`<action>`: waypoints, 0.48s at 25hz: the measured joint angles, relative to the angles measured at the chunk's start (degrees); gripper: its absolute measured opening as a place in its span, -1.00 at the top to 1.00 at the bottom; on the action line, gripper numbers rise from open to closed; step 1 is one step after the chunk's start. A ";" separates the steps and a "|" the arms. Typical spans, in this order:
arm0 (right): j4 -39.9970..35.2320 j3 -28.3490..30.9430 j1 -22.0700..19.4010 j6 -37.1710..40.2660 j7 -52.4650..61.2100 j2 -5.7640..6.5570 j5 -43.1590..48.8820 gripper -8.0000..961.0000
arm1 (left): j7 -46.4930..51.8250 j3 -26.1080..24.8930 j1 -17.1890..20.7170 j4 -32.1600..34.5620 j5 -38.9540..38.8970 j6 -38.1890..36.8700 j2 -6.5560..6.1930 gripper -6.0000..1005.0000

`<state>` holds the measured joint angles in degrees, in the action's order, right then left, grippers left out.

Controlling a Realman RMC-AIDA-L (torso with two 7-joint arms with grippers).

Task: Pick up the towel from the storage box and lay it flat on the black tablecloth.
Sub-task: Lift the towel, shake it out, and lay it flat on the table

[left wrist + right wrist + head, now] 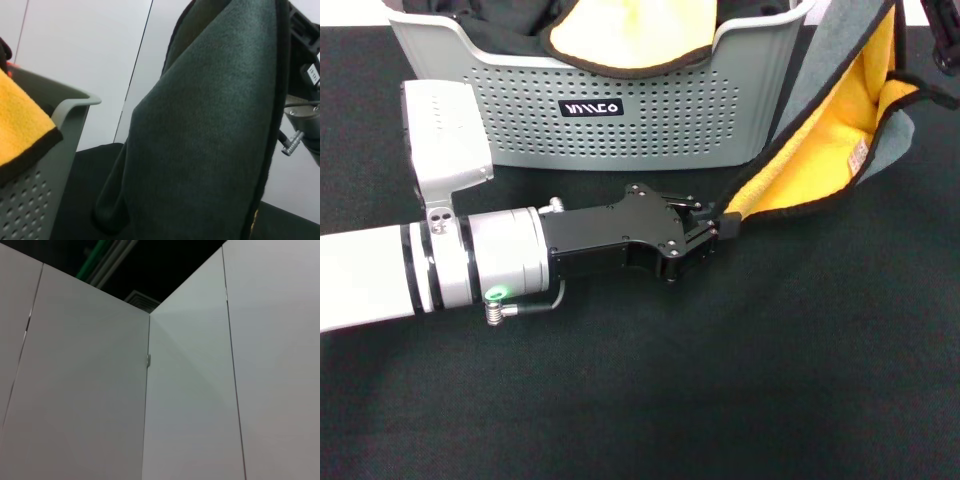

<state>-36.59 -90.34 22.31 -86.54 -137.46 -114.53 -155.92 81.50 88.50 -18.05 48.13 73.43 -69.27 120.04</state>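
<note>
The towel (830, 130) hangs stretched to the right of the storage box (650, 140), yellow face inward and grey-green face outward. My left gripper (718, 228) is low over the black tablecloth (770, 380) and is shut on the towel's lower corner. The towel rises up and to the right toward my right gripper (940, 35) at the top right edge; its hold there is out of view. In the left wrist view the towel's grey-green face (210, 125) fills the middle, with the right gripper (302, 35) beside its upper edge.
A second yellow cloth with black edging (620, 30) lies over the box's front rim, beside plain black fabric (490, 15) inside the box. It also shows in the left wrist view (20, 130). White wall panels (150, 390) stand behind.
</note>
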 joint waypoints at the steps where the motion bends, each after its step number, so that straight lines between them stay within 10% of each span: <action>1: -0.20 0.00 -0.04 -0.06 0.00 -0.02 -0.03 0.95 | -0.04 0.00 -0.01 -0.08 -0.02 0.00 -0.01 0.80; 12: -0.59 1.62 -0.47 -1.47 0.16 -0.31 -0.09 0.95 | -0.12 0.01 -0.06 -0.29 -0.05 -0.01 0.02 0.80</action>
<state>-37.18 -88.71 21.84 -88.01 -137.29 -114.84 -156.01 81.39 88.51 -18.11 47.84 73.38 -69.29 120.05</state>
